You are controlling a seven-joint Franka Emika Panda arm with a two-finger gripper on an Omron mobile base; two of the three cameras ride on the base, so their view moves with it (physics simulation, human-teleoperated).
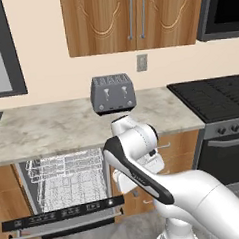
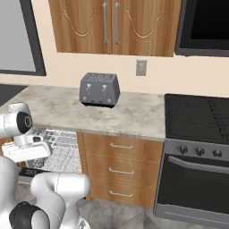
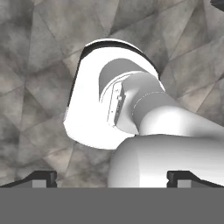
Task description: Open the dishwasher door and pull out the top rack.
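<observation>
I see the counter [image 1: 52, 130] spanning the view, the dishwasher door [image 1: 62, 217] dropped open beneath it, the top rack [image 1: 64, 167] inside the cavity under the counter edge. Toaster [image 1: 113, 94] on counter. Gripper [image 3: 112, 177] fingertips [image 3: 41, 177] wide apart, holding nothing, over floor.

A grey four-slot toaster [image 1: 113, 94] stands on the speckled countertop [image 1: 52, 128] against the wall. At 1 o'clock from it: a wall outlet [image 1: 142, 62]. At 3 o'clock: a black stove [image 1: 215, 98]. At 12 o'clock: wooden wall cabinets [image 1: 130, 18].
</observation>
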